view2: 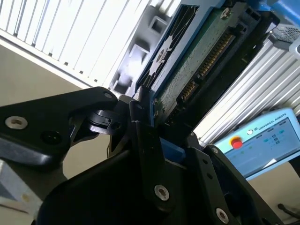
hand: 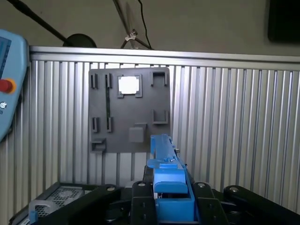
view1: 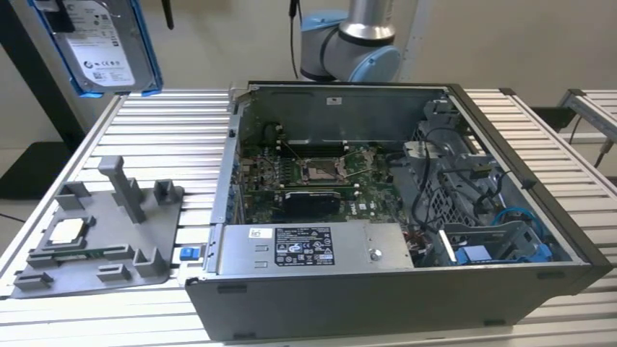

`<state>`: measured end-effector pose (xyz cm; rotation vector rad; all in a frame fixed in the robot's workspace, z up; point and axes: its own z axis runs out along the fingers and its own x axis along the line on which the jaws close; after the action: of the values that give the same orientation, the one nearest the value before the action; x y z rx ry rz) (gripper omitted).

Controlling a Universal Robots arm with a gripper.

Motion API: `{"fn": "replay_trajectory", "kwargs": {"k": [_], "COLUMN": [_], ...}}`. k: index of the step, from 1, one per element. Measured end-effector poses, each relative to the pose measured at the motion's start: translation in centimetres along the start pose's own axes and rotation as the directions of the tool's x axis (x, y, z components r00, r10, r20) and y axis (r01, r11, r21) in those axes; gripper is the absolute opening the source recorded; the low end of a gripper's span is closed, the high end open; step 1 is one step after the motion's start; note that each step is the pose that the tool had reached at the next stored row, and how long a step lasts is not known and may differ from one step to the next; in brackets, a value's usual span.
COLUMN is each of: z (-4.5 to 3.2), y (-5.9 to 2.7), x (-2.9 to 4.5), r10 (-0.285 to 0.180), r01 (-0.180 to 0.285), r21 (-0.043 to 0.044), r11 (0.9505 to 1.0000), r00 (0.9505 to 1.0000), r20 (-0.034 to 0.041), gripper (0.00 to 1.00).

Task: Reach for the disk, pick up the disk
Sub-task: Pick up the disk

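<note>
Fingers point(view2: 143, 129) clamped on disk point(view1: 101, 43), gripping by narrow blue bracket edge. Disk hangs in fingers, high over desk point(view1: 173, 123); grey tray point(hand: 129, 110) well apart from fingers. Risk: thin plastic-edge grip lets disk pivot or slip, then drop onto desk.

Open computer case point(view1: 386, 303) on a slatted table point(view1: 173, 123); beside it, a grey tray point(view1: 154, 246) holding what looks like a chip point(view1: 66, 231)

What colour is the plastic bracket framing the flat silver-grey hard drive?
Blue. The plastic bracket around the silver-grey hard drive shows best in the exterior view.
</note>
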<state>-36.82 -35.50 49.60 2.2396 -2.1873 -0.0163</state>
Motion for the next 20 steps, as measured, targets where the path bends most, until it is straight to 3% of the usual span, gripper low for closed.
{"fn": "replay_trajectory", "kwargs": {"k": [11, 20], "z": [-0.06, -0.11], "y": [-3.68, -7.32], "x": [0.09, 0.17], "r10": [0.000, 0.000], "r01": [0.000, 0.000], "r21": [-0.0034, -0.0079], "r11": [1.0000, 1.0000], "r00": [1.0000, 1.0000], "r20": [0.0000, 0.0001], "gripper": [0.00, 0.00]}}
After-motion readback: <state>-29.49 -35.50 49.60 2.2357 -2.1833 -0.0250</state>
